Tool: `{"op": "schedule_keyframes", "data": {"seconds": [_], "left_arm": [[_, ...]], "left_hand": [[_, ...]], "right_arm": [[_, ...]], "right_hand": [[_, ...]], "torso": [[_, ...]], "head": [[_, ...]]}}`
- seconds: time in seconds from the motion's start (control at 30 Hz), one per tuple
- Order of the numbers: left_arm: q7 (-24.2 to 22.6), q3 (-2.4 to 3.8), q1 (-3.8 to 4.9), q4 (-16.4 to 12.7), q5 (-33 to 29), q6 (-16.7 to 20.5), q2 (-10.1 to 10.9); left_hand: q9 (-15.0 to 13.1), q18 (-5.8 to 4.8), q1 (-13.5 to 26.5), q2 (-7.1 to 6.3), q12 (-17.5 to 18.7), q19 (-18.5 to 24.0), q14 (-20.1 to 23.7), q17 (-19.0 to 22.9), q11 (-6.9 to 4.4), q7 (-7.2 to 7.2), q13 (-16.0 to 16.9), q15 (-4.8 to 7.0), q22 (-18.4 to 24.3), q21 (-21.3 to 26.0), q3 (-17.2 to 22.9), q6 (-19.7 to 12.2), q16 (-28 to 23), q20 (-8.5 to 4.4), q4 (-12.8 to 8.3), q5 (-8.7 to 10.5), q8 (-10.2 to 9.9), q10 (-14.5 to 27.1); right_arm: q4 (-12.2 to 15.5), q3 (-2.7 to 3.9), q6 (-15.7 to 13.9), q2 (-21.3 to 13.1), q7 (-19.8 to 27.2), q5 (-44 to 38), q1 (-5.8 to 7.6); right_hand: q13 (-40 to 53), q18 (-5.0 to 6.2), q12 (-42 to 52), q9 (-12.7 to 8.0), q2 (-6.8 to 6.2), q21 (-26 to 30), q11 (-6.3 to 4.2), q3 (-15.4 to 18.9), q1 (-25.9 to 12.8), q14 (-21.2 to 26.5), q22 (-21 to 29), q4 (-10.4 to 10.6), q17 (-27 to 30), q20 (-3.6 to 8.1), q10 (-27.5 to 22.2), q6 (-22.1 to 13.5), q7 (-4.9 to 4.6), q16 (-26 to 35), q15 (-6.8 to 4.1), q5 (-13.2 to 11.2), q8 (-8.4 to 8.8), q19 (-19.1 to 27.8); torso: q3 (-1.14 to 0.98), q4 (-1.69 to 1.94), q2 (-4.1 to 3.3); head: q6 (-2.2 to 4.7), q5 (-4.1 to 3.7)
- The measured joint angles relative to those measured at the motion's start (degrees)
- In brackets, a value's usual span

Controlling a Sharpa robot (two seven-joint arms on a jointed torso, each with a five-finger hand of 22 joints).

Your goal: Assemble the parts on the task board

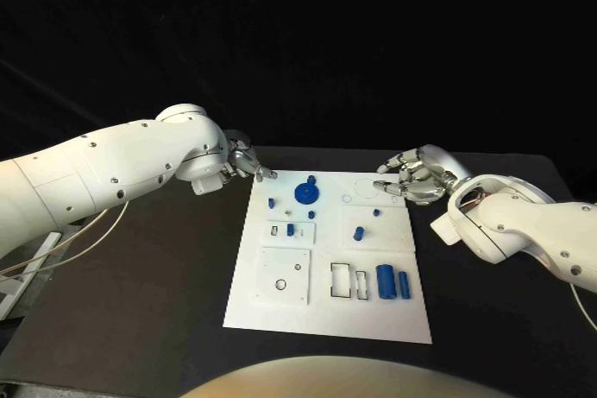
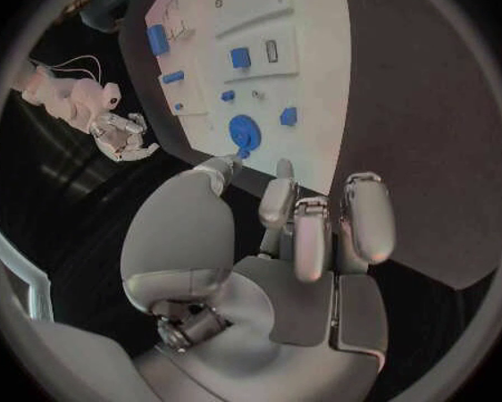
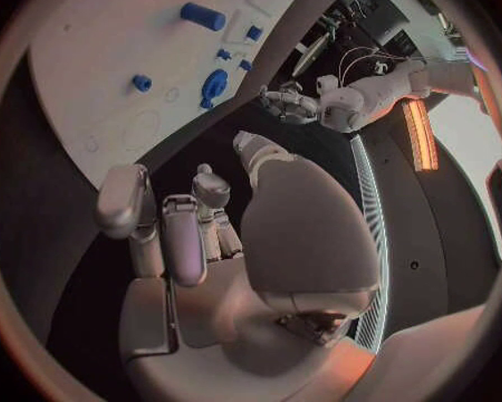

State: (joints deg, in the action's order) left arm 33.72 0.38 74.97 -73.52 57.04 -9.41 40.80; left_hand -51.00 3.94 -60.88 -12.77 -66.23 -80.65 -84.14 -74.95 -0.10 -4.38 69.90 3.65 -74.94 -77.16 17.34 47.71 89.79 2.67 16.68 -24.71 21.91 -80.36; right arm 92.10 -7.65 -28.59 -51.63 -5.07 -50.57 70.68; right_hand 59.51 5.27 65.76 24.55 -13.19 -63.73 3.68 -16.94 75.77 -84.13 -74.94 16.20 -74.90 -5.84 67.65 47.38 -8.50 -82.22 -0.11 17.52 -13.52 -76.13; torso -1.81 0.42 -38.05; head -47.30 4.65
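Both silver hands, left [image 1: 247,167] and right [image 1: 411,178], hover empty, left shut, right partly open, flanking the flat white task board [image 1: 326,322]; round blue gear [image 1: 306,192] between

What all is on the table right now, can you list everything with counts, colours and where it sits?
task board: one, white, middle of the black table.
round disc part: one, blue, far end of the board near the left hand.
cylinder parts: two, blue, side by side on the board's near right section.
small parts: several, blue, scattered over the board's middle and far sections.
left hand: one, silver, at the board's far left corner, holding nothing.
right hand: one, silver, at the board's far right corner, holding nothing.
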Motion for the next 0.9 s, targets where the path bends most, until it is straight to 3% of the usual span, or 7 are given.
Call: {"op": "schedule_keyframes", "data": {"seconds": [0.3, 0.6, 0.9], "left_arm": [[0.20, -2.02, -0.11, 6.50, 1.18, -3.45, -4.39], [0.14, -2.55, -0.73, 10.12, 1.60, -5.60, -6.98], [-0.46, -2.93, -1.22, 11.12, 1.52, -7.03, -8.14]], "left_hand": [[0.79, 0.00, -0.22, 0.23, 0.00, 0.13, 0.20, 0.00, 0.21, 0.00, -0.17, -0.20, 0.00, 0.00, -0.76, 0.00, 0.00, 0.17, -0.02, 1.42, -0.21, 0.21], [0.97, 0.00, -0.16, 0.68, 0.00, 0.19, 0.20, 0.01, 0.21, 0.00, -0.17, -0.20, 0.01, 0.00, -1.04, 0.00, 0.00, 0.22, 0.03, 1.90, -0.43, 0.21], [1.25, -0.01, -0.22, 1.18, 0.00, -0.02, 0.20, 0.01, 0.42, -0.05, -0.17, -0.20, 0.02, 0.00, -1.07, 0.88, 0.00, 0.42, -0.01, 1.90, -0.43, 0.42]], "right_arm": [[-0.01, 0.00, -0.04, 0.14, -0.01, 0.02, 0.00], [-0.01, 0.00, -0.08, 0.24, -0.01, 0.03, -0.01], [-0.04, 0.00, -0.21, 0.34, 0.02, -0.35, -0.02]], "right_hand": [[0.00, 0.00, 0.00, 0.00, 0.00, 0.00, 0.00, 0.00, 0.00, 0.00, 0.01, 0.00, 0.00, 0.00, 0.00, 0.00, 0.00, 0.00, 0.00, 0.00, 0.00, 0.00], [0.00, 0.00, 0.00, -0.01, 0.23, 0.00, 0.00, 0.00, -0.22, 0.00, 0.01, 0.00, 0.00, 0.00, 0.00, 0.00, 0.00, 0.00, 0.00, 0.00, 0.00, 0.00], [-0.09, 0.00, 0.00, -0.01, 0.22, 0.22, 0.00, 0.00, -0.22, 0.00, 0.02, 0.00, -0.05, 0.00, 0.00, 0.00, 0.00, 0.00, 0.00, 0.00, -0.21, 0.00]], "torso": [[0.08, -0.02, -0.11], [0.02, -0.09, -0.11], [-0.01, -0.03, 0.02]], "head": [[-0.05, 0.25], [-0.35, 0.35], [-0.44, 0.25]]}}
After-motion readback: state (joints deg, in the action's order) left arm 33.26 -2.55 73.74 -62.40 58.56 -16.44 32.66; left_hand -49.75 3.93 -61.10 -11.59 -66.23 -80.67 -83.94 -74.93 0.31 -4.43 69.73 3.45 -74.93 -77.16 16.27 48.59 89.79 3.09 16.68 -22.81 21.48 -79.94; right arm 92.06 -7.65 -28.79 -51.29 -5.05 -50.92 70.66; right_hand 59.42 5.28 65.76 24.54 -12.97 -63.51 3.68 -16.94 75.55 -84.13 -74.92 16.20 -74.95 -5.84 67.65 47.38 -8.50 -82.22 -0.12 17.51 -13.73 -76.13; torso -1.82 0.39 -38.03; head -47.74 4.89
